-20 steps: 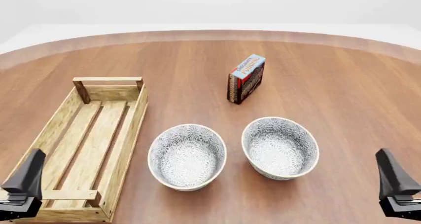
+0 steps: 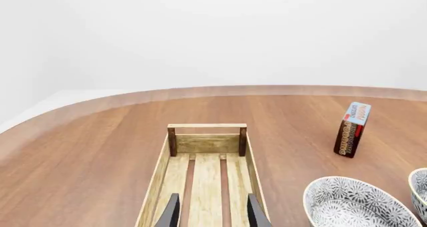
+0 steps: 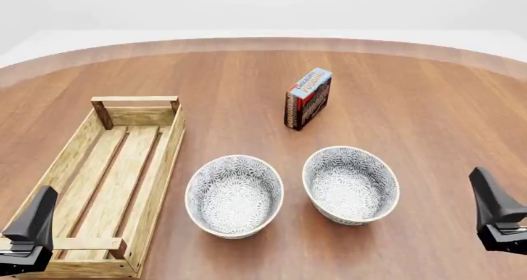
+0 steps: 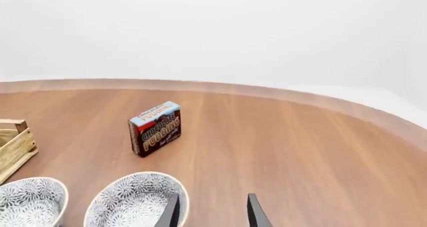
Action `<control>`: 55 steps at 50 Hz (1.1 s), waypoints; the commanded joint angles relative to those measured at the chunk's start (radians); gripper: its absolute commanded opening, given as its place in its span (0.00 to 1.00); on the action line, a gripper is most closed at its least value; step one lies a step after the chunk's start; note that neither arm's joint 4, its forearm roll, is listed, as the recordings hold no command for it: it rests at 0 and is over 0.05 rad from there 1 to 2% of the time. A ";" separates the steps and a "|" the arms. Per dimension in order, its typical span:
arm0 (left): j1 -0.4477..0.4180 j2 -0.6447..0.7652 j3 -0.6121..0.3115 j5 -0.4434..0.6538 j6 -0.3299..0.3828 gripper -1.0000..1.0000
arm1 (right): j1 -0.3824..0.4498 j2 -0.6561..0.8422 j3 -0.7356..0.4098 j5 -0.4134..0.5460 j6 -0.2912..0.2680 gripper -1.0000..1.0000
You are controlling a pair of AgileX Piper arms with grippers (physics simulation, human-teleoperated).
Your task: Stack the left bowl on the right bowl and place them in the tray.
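Counter (image 3: 411, 89): round-edged brown wood, carrying four items. Tray (image 3: 78, 153): long light-wood slatted crate along the counter's left side, one handle bar toward the far edge, the other at the near edge; nothing inside it. Left bowl (image 3: 234, 195): patterned grey-white, upright, open side up, just right of the tray's long side wall, toward the near edge, not touching the tray. Right bowl (image 3: 352, 183): same pattern, upright, beside the left bowl with a narrow gap between the rims; bowls not stacked. Pudding box (image 3: 309, 97): small printed carton standing upright, farther toward the far edge, behind the gap between the bowls, well apart from both. Left tool (image 2: 212, 214): over the near end of the tray, fingers parted to a moderate gap with tray slats visible between them, holding nothing. Right tool (image 4: 212, 213): near the counter's near right side, just right of the right bowl, fingers likewise parted, bare counter between them, holding nothing.
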 commanded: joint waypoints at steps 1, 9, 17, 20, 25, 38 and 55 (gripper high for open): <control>0.000 0.000 0.000 0.000 0.000 1.00 | 0.084 0.280 -0.184 -0.021 -0.090 1.00; 0.000 0.000 0.000 0.000 0.000 1.00 | 0.166 0.533 -0.364 -0.027 -0.192 1.00; 0.000 0.000 0.000 0.000 0.000 1.00 | 0.234 0.719 -0.545 0.030 -0.236 1.00; 0.000 0.000 0.000 0.000 0.000 1.00 | 0.275 0.787 -0.610 0.064 -0.244 1.00; 0.000 0.000 0.000 0.000 0.000 1.00 | 0.337 0.873 -0.679 0.100 -0.246 1.00; 0.000 0.000 0.000 0.000 0.000 1.00 | 0.498 1.119 -0.852 0.201 -0.316 1.00; 0.000 0.000 0.000 0.000 0.000 1.00 | 0.576 1.296 -0.954 0.229 -0.295 1.00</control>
